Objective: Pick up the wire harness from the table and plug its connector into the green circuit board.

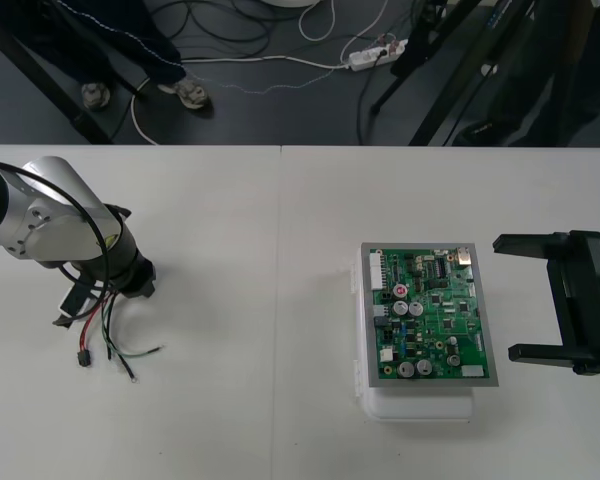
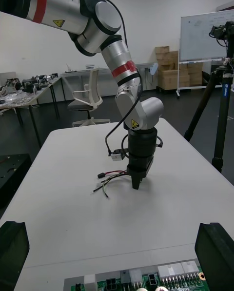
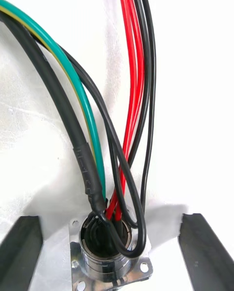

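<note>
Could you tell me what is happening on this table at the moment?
The left gripper is down at the left of the table over the wire harness, its open fingers either side of the round metal socket, not yet closed on it. The small black plug lies on the table, not in the green board. The right gripper waits open beside the board.

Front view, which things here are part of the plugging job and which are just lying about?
Job: wire harness on the table; green circuit board; left arm, jaws open either side of the socket; right arm, jaws open beside the board.
Lying about: floor cables; power strip.
</note>
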`<state>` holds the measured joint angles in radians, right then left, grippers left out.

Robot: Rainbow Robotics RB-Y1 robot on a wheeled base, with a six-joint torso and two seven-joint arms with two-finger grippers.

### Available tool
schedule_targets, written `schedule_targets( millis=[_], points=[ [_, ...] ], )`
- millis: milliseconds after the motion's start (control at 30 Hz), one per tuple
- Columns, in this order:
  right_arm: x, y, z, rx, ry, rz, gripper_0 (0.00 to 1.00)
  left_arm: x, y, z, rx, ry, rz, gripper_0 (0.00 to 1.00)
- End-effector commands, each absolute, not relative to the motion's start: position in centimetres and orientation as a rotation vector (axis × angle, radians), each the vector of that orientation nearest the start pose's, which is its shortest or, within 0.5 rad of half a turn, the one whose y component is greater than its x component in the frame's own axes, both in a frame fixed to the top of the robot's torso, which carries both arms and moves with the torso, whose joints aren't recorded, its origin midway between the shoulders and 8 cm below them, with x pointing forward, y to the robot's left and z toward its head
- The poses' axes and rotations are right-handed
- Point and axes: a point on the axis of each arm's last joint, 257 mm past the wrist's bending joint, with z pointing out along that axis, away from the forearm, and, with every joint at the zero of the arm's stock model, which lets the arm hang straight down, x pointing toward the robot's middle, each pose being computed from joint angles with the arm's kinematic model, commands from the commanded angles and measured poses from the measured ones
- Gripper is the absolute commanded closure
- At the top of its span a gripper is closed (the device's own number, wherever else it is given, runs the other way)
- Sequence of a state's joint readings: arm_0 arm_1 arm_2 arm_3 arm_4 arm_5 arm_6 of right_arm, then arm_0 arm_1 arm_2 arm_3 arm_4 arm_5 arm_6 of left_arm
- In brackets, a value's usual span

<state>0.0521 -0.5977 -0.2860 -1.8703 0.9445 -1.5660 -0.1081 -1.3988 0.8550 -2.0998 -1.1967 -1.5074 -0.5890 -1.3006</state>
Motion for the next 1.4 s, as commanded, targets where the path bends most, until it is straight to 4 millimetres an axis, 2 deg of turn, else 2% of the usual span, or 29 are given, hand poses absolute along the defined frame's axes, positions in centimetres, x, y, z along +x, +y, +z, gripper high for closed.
schedule_targets(
  millis=[33,67,100,167,467,867,1200,1400],
  points=[
    [28.4,-16.4,-6.7,-1.278,1.007,0.923,0.0,50.1,31.4,-36.9,-2.849,0.739,-0.393,0.43],
    [28.4,-16.4,-6.7,-1.277,1.009,0.925,0.0,50.1,31.5,-37.0,-2.847,0.737,-0.391,0.69],
    [28.4,-16.4,-6.7,-1.277,1.009,0.927,0.0,50.1,31.5,-37.0,-2.849,0.737,-0.393,0.84],
    [28.4,-16.4,-6.7,-1.278,1.008,0.925,0.0,50.0,31.6,-37.1,-2.849,0.73,-0.388,0.99],
    [28.5,-16.4,-6.7,-1.276,1.009,0.925,0.0,50.3,32.1,-36.9,-2.843,0.716,-0.395,1.0],
    [28.4,-16.3,-6.7,-1.27,1.009,0.931,0.0,52.7,31.8,-33.8,-2.916,0.593,-0.518,1.0],
    [28.4,-16.3,-6.7,-1.268,1.013,0.937,0.0,52.8,29.4,-28.9,-3.055,0.472,-0.57,1.0],
    [28.4,-16.3,-6.7,-1.267,1.014,0.938,0.0,52.6,27.8,-24.9,-3.145,0.399,-0.598,1.0]
  ],
)
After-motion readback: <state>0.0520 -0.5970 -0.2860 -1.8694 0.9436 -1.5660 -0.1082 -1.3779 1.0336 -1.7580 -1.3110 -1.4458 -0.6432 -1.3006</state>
